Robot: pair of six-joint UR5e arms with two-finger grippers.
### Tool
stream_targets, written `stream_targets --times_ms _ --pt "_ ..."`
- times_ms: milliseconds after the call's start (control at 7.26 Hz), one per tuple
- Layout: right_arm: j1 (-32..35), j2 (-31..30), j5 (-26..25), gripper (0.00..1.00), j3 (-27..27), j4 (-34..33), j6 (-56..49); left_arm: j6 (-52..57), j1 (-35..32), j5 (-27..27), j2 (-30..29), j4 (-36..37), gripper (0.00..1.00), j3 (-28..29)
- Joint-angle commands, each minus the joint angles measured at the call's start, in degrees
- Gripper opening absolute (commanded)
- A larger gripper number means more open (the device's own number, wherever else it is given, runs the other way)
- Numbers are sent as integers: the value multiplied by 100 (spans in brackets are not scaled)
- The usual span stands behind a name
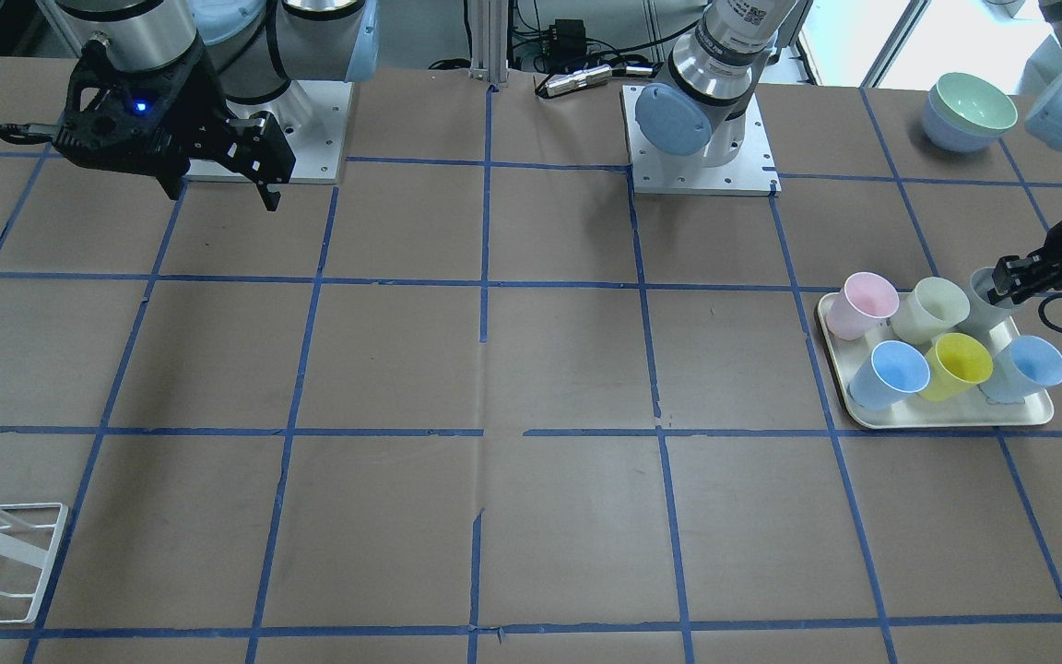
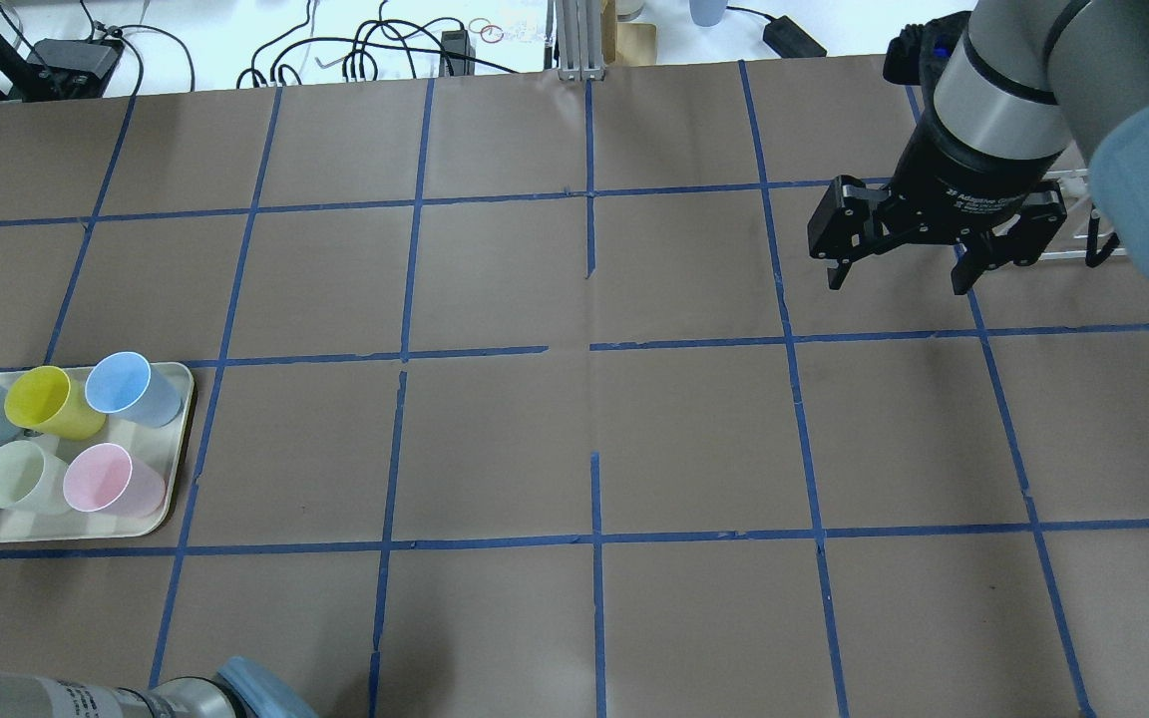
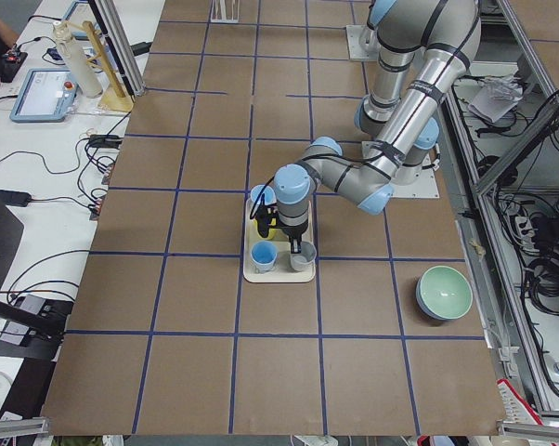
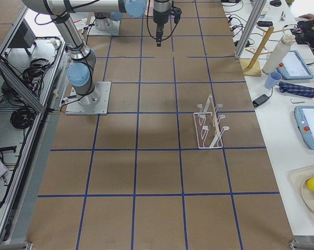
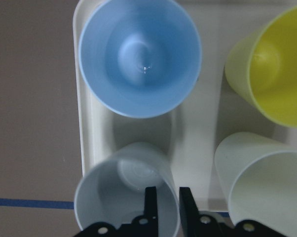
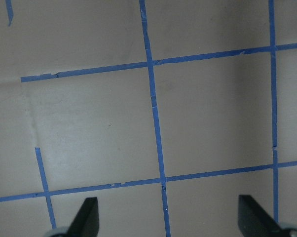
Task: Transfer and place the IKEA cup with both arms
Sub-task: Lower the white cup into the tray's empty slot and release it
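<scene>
Closest to the robot's edge, far out on its left: stacked bowls [image 1: 969, 115], pale green in blue, well apart from the rest. Next out, cream tray [image 1: 937, 420] with six upright cups in two rows.

Near row, outer corner: IKEA cup [image 5: 119, 197], pale grey, mouth up. Left gripper [image 5: 167, 192] is opening around its wall, one finger [image 5: 150, 202] inside the rim, the other outside, wall loose between them. Seated on the tray or raised off it: can't tell.

Same row: pale green cup [image 5: 267, 182] just beside it, then pink cup [image 2: 101, 479]. Far row: blue cup [image 5: 138, 54] right behind the IKEA cup, yellow cup [image 5: 274, 69] next, second blue cup [image 2: 131, 384] at the end. Cups stand close together; which ones touch, can't tell.

Farther out, on the other half of the table [image 2: 495, 439]: right gripper [image 2: 897, 281] hangs above the brown paper and blue tape grid, fingers spread wide over bare paper. Past it, white wire rack [image 4: 209, 125] stands near the far edge.
</scene>
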Motion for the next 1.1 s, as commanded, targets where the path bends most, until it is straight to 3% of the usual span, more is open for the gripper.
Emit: stream_targets --times_ms 0,413,551,688,964 --pt "-63 9 256 100 2 -27 -216 -7 -12 230 191 -161 100 108" --pt "-63 -9 169 100 2 -18 -198 -15 -64 293 806 -2282 100 932" --pt "-72 -9 169 100 2 -27 -207 -33 -204 259 1035 -2681 100 1083" --pt "-72 -9 169 100 2 -36 -198 -294 -666 250 1263 -2859 100 1180" --pt "-72 -9 169 100 2 -44 -198 -1844 -1773 241 1598 -3831 95 1530"
